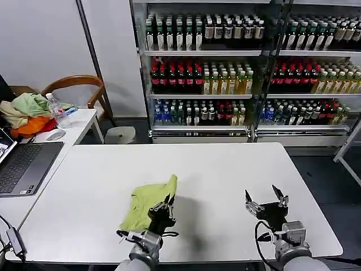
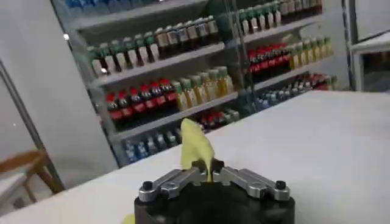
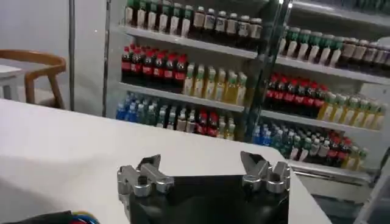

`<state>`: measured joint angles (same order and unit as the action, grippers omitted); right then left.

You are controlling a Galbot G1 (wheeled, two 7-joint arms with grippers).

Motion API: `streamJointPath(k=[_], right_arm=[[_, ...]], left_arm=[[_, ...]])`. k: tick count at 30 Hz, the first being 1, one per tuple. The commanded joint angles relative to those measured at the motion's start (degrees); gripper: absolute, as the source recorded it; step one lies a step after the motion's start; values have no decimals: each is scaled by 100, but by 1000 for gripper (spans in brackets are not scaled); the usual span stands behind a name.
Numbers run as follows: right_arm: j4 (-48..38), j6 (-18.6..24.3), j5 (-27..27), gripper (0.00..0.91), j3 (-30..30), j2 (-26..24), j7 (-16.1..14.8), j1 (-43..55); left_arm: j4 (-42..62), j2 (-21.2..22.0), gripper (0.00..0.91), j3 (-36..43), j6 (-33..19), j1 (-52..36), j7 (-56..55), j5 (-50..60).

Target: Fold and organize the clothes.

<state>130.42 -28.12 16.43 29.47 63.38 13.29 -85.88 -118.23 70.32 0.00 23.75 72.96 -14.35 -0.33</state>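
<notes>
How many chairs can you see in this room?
1. A wooden chair stands at the back left, behind the side table that carries the laptop and a heap of garments. Others may be hidden outside the views.

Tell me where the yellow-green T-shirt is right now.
In the head view the T-shirt lies bunched on the white table, near the front edge on the robot's left, with the left end effector shut on its edge.
</notes>
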Motion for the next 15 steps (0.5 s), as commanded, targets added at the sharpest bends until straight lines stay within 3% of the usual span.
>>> streamJointPath(k=[1, 8, 13, 15], right_arm=[[-57, -10, 9, 907, 11, -4, -3, 135], [-121, 17, 0, 907, -22, -24, -61, 260], [-207, 39, 1, 907, -92, -2, -64, 369], [-285, 65, 12, 907, -177, -9, -80, 436]], left_arm=[[569, 330, 907, 263, -241, -955, -331, -2565], [319, 154, 907, -105, -878, -1088, 134, -2733], [-99, -478, 907, -925, -1094, -904, 384, -2598], [3, -834, 907, -1635, -1284, -751, 608, -2426]])
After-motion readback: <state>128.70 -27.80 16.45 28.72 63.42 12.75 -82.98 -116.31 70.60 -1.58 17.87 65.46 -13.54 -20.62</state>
